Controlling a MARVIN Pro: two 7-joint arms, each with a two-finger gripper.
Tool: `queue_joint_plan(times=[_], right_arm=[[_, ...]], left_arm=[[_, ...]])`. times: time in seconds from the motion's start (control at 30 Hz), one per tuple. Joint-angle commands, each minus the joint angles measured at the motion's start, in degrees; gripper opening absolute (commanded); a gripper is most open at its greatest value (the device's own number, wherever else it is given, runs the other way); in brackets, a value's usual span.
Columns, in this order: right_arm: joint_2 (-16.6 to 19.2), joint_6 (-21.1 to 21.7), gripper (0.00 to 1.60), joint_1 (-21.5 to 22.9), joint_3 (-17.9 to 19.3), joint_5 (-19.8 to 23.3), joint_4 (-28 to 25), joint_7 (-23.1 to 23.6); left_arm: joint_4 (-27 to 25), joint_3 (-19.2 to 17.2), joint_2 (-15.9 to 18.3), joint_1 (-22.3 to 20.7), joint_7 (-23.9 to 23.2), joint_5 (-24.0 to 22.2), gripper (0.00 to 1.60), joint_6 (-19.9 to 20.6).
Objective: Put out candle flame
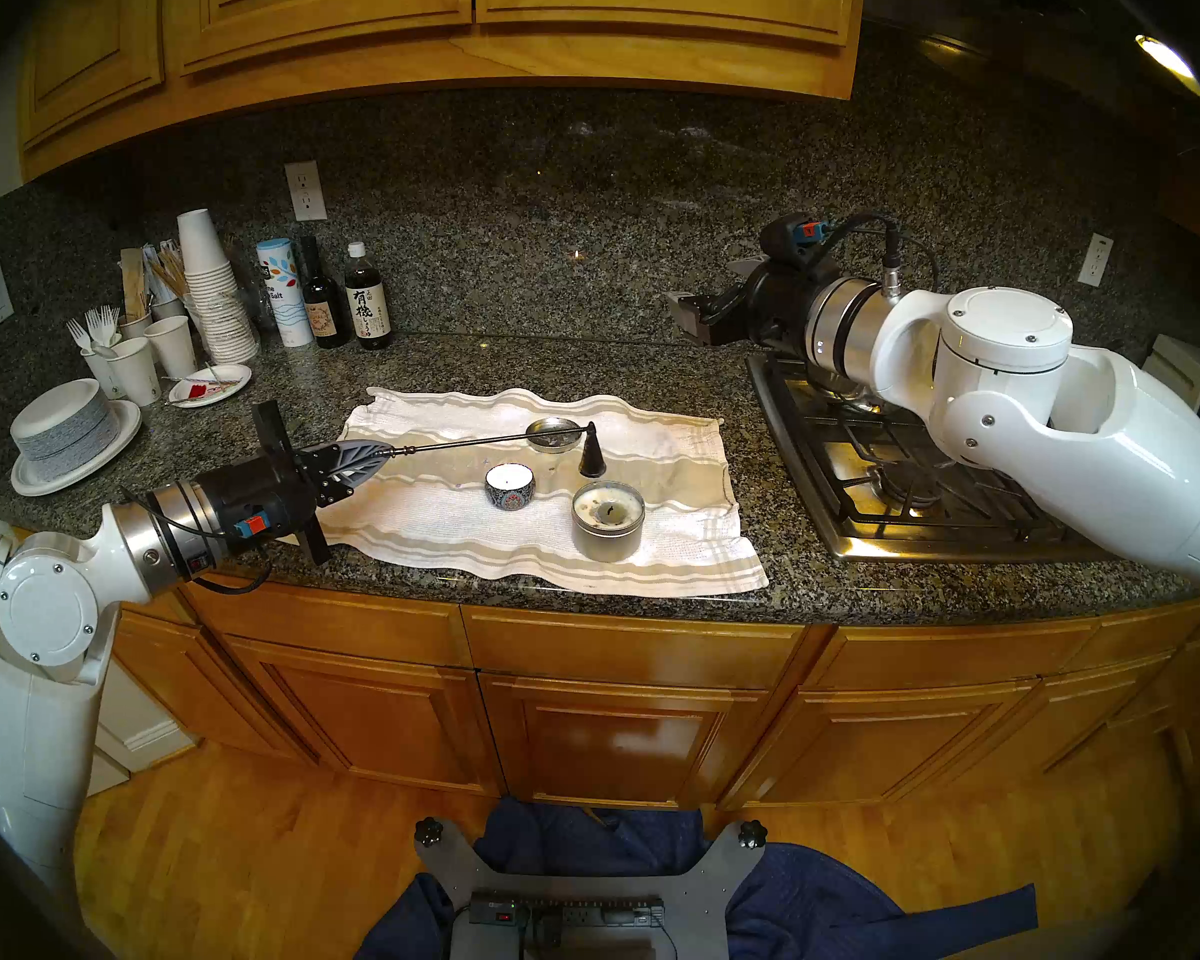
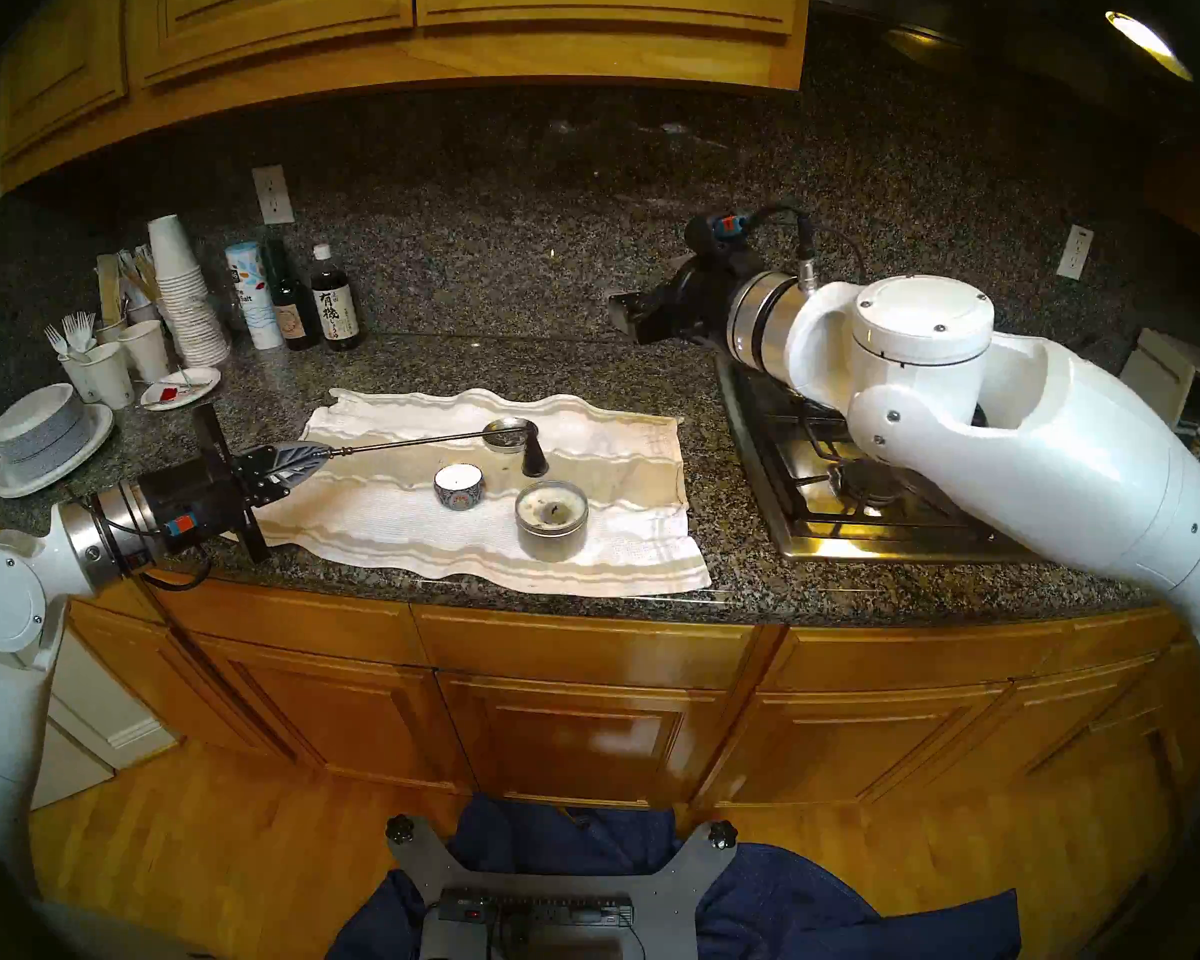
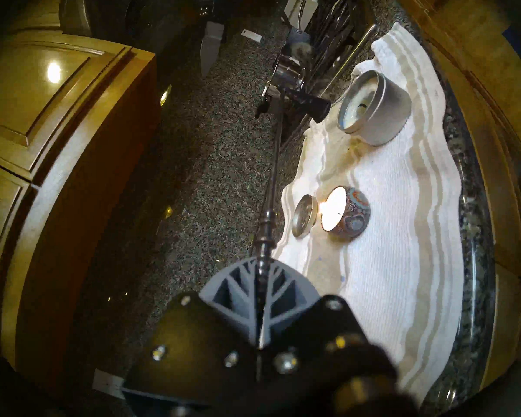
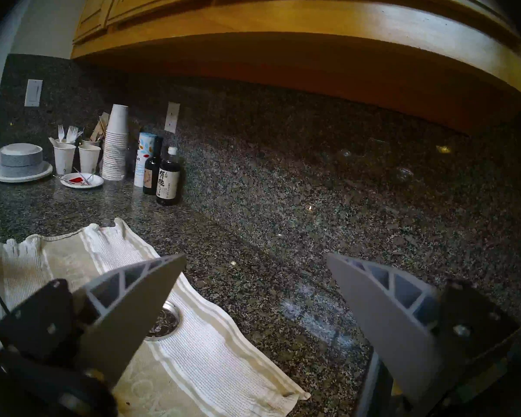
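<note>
Left claw (image 1: 348, 468): clenched on the snuffer (image 1: 493, 442) handle, rod running rightward.
Bell: hung past the lit candle (image 1: 509, 486), toward the tin.
Right claw (image 4: 254, 290): released, well apart.

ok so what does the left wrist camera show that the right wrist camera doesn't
Only the left wrist view shows the left gripper shut on the snuffer, its black bell raised near the large tin candle, and the small patterned candle, which glows brightly as if lit.

Only the right wrist view shows the right gripper up close, open and holding nothing, plus the paper cups and bottles along the wall.

Both show the striped towel and the loose metal lid lying on it.
</note>
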Motion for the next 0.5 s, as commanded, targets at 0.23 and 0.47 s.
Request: queue_joint_plan(times=[0.23, 0.47], right_arm=[[-0.9, -0.9, 1.6, 1.7, 1.5, -0.4, 0.1, 0.2], [-1.1, -0.8, 1.6, 1.8, 1.6, -0.5, -0.1, 0.1]], left_arm=[[0.6, -5.6, -1.5, 0.6, 1.2, 0.1, 0.0, -0.5], [2.3, -5.8, -1.7, -0.3, 1.5, 1.4, 0.0, -0.5]])
